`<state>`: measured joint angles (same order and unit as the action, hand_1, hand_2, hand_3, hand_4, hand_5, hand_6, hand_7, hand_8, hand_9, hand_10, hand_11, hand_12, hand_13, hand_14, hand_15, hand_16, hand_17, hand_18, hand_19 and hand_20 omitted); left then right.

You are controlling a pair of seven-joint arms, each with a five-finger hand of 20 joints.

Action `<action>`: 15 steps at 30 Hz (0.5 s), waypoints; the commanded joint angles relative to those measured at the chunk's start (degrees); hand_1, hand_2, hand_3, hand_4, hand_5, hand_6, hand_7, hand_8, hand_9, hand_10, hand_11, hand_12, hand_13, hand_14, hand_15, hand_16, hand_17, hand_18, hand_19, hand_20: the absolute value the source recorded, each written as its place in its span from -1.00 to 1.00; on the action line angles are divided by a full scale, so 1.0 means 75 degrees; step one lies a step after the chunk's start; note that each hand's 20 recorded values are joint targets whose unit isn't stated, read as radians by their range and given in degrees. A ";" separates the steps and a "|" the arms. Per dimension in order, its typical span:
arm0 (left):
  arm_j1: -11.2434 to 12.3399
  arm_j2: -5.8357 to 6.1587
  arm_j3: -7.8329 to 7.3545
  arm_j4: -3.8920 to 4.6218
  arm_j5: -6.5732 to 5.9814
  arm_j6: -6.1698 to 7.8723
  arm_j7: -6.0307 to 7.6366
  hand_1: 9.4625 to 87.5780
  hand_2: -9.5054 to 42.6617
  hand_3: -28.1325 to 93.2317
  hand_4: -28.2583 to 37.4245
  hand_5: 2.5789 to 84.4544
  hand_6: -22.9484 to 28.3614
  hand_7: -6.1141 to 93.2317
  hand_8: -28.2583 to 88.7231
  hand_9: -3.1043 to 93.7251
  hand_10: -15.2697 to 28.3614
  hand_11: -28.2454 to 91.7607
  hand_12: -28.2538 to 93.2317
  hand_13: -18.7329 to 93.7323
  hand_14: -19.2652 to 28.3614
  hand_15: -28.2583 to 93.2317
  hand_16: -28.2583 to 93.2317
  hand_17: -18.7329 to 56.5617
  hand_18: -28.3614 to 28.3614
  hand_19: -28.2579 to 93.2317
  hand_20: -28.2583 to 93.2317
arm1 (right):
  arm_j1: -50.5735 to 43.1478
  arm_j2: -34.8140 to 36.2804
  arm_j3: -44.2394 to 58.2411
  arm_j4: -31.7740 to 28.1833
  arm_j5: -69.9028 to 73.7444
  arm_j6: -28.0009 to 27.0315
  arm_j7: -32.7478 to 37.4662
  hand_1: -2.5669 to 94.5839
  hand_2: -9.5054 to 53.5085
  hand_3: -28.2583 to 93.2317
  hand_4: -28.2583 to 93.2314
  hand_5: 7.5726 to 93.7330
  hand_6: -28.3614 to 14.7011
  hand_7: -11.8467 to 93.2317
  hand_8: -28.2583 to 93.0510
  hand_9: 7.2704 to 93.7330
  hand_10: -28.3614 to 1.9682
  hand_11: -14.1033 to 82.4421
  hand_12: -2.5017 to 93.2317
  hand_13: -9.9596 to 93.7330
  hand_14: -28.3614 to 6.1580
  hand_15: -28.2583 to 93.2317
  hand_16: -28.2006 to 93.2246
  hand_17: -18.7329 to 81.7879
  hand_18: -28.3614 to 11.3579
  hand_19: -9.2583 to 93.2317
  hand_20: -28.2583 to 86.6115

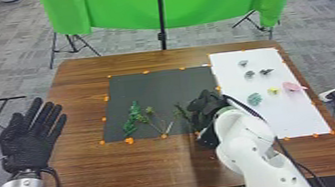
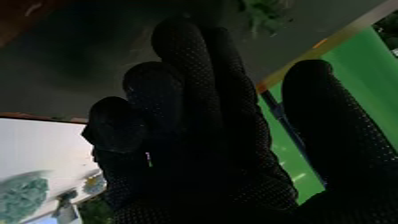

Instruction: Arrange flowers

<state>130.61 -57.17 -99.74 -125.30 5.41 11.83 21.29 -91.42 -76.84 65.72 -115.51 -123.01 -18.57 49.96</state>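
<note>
In the head view my right hand (image 1: 205,108) is over the right edge of the dark mat, fingers relaxed. A green sprig (image 1: 180,112) lies close to its left side; whether they touch cannot be told. Further left on the mat are a leafy green stem (image 1: 134,116) and thin stems with green tips (image 1: 151,114). In the right wrist view my hand (image 2: 213,165) has its thumb spread apart and some fingers slightly bent. A green plant (image 2: 262,15) is beyond the fingertips. My left hand (image 1: 33,138) is open at the table's left edge.
On the white sheet (image 1: 278,120) at the right lie a teal flower (image 1: 254,99), a yellow one (image 1: 274,91), a pink one (image 1: 294,86) and several small greyish ones (image 1: 266,71). The dark mat (image 1: 146,88) has orange marks around it. A green cloth (image 1: 173,10) hangs behind the table.
</note>
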 commanded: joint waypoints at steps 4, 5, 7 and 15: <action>0.0011 -0.0084 0.0013 0.0022 0.0088 0.0035 -0.0067 -0.54 -0.27 0.79 -1.00 0.03 0.20 -0.69 -0.67 -0.13 0.34 -0.26 -0.37 -0.09 0.33 -0.23 -0.57 -0.62 0.44 -0.06 -0.33 | -0.0168 0.0397 0.0454 -0.0771 -0.0091 0.1407 -0.0137 -0.38 -0.49 0.75 -0.82 0.42 -0.05 -0.59 -0.68 0.57 -0.53 0.06 -0.40 0.44 -0.45 0.68 -0.02 0.12 -0.90 1.00 0.33; 0.0006 -0.0092 0.0008 0.0008 0.0096 0.0065 -0.0059 -0.54 -0.27 0.79 -1.00 0.03 0.20 -0.69 -0.67 -0.13 0.34 -0.26 -0.37 -0.09 0.33 -0.23 -0.56 -0.62 0.44 -0.05 -0.33 | -0.0174 0.0522 0.0651 -0.0816 -0.0156 0.1664 -0.0195 -0.38 -0.53 0.75 -0.82 0.41 -0.04 -0.59 -0.68 0.57 -0.51 0.06 -0.40 0.45 -0.44 0.68 -0.02 0.13 -0.90 1.00 0.33; 0.0033 -0.0098 -0.0011 -0.0005 0.0161 0.0057 -0.0005 -0.54 -0.27 0.79 -1.00 0.03 0.20 -0.69 -0.67 -0.13 0.34 -0.26 -0.37 -0.09 0.33 -0.23 -0.56 -0.62 0.44 -0.05 -0.33 | -0.0241 0.0814 0.1202 -0.0774 -0.0358 0.1849 -0.0821 -0.36 -0.59 0.76 -0.83 0.41 -0.04 -0.59 -0.68 0.57 -0.49 0.06 -0.40 0.45 -0.42 0.68 -0.02 0.13 -0.90 1.00 0.33; 0.0102 -0.0131 -0.0043 -0.0054 0.0228 0.0105 0.0103 -0.54 -0.27 0.79 -1.00 0.03 0.20 -0.69 -0.67 -0.13 0.34 -0.26 -0.37 -0.10 0.33 -0.23 -0.56 -0.62 0.44 -0.05 -0.33 | -0.0495 0.1904 0.2340 -0.0066 -0.1275 0.0676 -0.1412 -0.23 -0.96 0.83 -0.91 0.19 0.05 -0.53 -0.71 0.06 -0.22 -0.46 -0.63 0.10 -0.38 0.33 -0.24 -0.09 -0.80 0.85 0.26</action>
<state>130.48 -57.46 -99.78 -125.37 6.64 11.92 21.69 -93.71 -71.18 77.47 -120.15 -128.35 -5.33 39.75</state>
